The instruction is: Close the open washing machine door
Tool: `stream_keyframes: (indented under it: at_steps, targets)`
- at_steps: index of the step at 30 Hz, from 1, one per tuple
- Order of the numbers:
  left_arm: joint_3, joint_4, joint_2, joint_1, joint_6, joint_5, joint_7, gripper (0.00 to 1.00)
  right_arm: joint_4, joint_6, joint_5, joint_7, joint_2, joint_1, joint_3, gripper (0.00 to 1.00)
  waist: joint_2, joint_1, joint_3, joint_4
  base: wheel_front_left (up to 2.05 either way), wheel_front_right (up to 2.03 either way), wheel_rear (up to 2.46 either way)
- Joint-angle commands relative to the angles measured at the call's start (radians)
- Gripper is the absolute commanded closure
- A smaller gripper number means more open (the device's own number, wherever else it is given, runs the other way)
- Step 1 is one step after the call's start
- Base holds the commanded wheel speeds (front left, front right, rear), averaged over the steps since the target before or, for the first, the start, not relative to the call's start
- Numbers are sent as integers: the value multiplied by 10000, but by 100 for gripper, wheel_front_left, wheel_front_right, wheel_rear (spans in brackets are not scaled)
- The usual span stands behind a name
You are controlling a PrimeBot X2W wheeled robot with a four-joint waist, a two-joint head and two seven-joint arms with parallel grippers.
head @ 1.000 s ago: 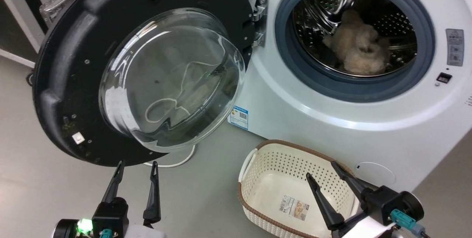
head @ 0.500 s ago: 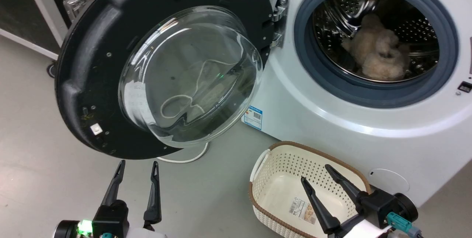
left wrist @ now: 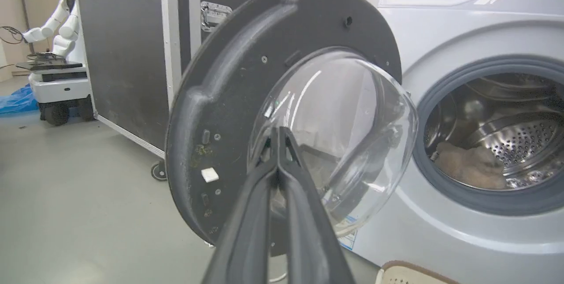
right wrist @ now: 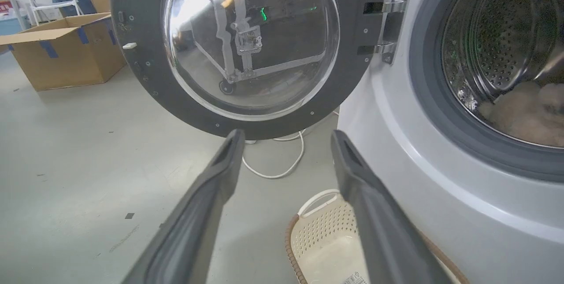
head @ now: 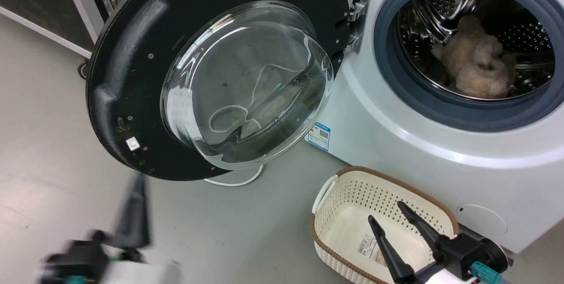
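Currently, washing machine door (head: 132,77) swung wide open, left pincer (left wrist: 277,133) clenched empty, facing door, right pincer (head: 386,211) released above basket (head: 352,177) on floor.

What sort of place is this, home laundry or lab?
Probably a robotics lab, not a home: a metal-edged black flight case beside the washing machine, another white wheeled robot further back, and a taped cardboard box.

A black-rimmed round washing machine door (head: 132,77) with clear glass, left. A white boxy washing machine (head: 396,143), right: grey rubber gasket (head: 385,64), silvery steel drum (head: 440,0) dotted with holes, beige fluffy cloth (head: 476,68) inside. Near: cream plastic basket (head: 352,196), hole-patterned, brown rim.
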State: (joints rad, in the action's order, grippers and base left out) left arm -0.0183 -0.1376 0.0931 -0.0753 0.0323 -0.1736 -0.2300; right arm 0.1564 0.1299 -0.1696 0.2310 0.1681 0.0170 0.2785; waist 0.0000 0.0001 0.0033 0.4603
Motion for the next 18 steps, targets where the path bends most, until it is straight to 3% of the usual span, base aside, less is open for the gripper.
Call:
stream_keyframes:
  at_steps: [1, 5, 9, 13, 18]
  targets:
    - [409, -271, 83, 279, -95, -274, -98, 100, -58, 7, -13, 89, 88, -102, 37, 0, 0, -1, 144, -142, 0, 0, 0]
    - [1605, -578, 378, 973, -474, -1378, -182, 100, -212, 7, -14, 109, 319, 61, 133, 0, 0, -1, 580, -461, 0, 0, 0]
    - [2796, -347, 941, 2265, -796, -3295, 412, 100, -383, 8, -104, 109, 687, 330, 192, 0, 0, -1, 1056, -765, 0, 0, 0]
    - [4104, 601, 1863, 3882, -669, -5166, 1597, 100, -526, 8, -247, 133, 1008, 587, 155, 0, 0, -1, 1495, -1056, 0, 0, 0]
    - [4923, 2445, 2962, 5446, -252, -6740, 3415, 100, -604, 8, -354, 134, 1234, 718, 197, 0, 0, -1, 1817, -1387, 0, 0, 0]
